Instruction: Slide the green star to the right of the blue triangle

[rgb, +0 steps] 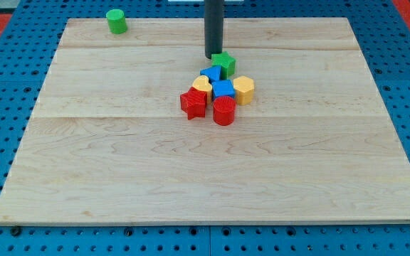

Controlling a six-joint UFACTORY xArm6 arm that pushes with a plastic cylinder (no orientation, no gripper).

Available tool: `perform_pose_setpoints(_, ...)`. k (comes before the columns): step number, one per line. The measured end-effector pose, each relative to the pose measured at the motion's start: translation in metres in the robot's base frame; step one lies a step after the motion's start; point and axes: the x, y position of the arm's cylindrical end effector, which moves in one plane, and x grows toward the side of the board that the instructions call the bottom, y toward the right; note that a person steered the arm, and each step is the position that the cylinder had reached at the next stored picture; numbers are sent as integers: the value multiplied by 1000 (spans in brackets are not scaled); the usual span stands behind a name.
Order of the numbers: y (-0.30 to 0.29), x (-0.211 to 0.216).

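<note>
The green star [224, 64] sits just above and to the right of the blue triangle [210, 74], touching the cluster of blocks at the board's upper middle. My tip [213, 56] stands at the star's upper left, touching or almost touching it. The blue triangle lies partly in front of the star and just below my tip.
Below the triangle lie a blue cube [223, 89], a yellow block [201, 85], a yellow hexagon [243, 89], a red star [193, 104] and a red cylinder [224, 111]. A green cylinder [116, 20] stands at the top left of the wooden board [119, 156].
</note>
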Motion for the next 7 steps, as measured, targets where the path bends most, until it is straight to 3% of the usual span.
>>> perform_pose_setpoints(2,38,47)
perform_pose_setpoints(3,24,16)
perform_pose_setpoints(4,31,-51)
perform_pose_setpoints(5,-8,-106)
perform_pose_setpoints(6,-31,-106)
perform_pose_setpoints(7,-139,-94)
